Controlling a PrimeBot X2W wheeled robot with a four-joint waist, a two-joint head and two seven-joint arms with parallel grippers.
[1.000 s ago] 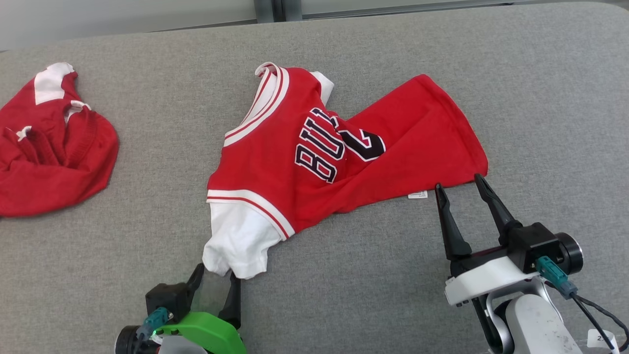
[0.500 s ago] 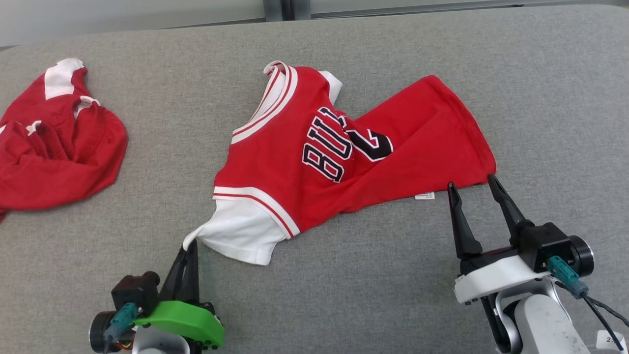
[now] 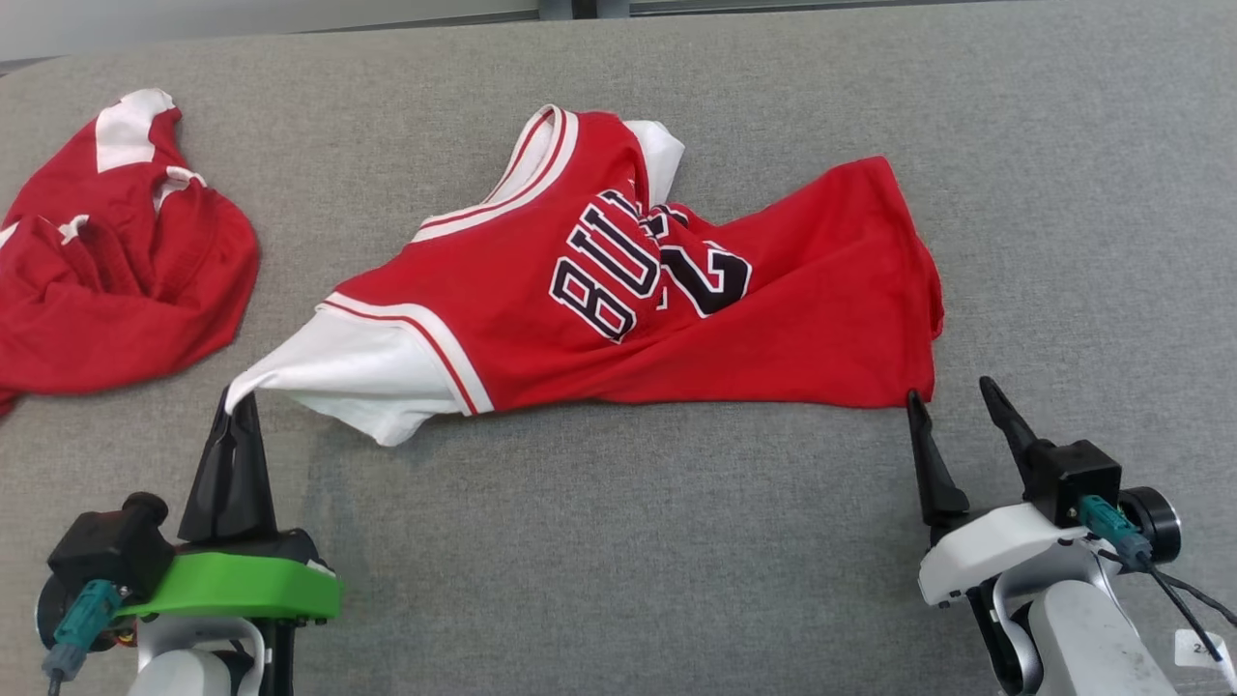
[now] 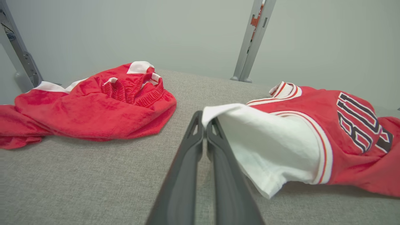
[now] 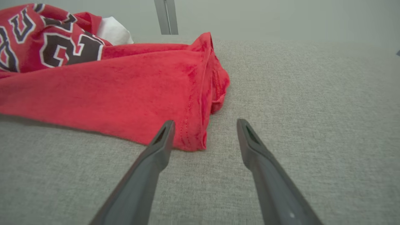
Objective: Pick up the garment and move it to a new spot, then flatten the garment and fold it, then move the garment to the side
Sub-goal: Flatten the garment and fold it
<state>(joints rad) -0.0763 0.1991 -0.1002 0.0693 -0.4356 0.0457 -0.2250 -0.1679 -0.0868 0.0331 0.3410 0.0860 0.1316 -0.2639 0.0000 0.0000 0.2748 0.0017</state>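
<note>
Look at your left gripper [image 3: 233, 401]. Its two dark fingers are pressed tight together, and they pinch the tip of the white sleeve [image 3: 358, 372] of the garment [image 3: 628, 319]. The sleeve is pulled out in a long point toward that gripper, and its tip is lifted a little off the gray table [image 3: 676, 561].

The garment is a red shirt with white trim and big dark letters and a number on it. It lies in the middle of the table, spread sideways, with folds and bumps in it. Its neck hole points to the far side. Its bottom edge is on the robot's right.

Your right gripper [image 3: 950, 391] is wide open and holds nothing. It sits low, right at the near bottom corner of the garment. In the right wrist view, one finger is just in front of that red corner and the other is over bare table. I cannot tell if the finger touches the cloth.

Far on the robot's left lies another red cloth [image 3: 116, 280] with white bits, in a heap, well apart from the garment.
</note>
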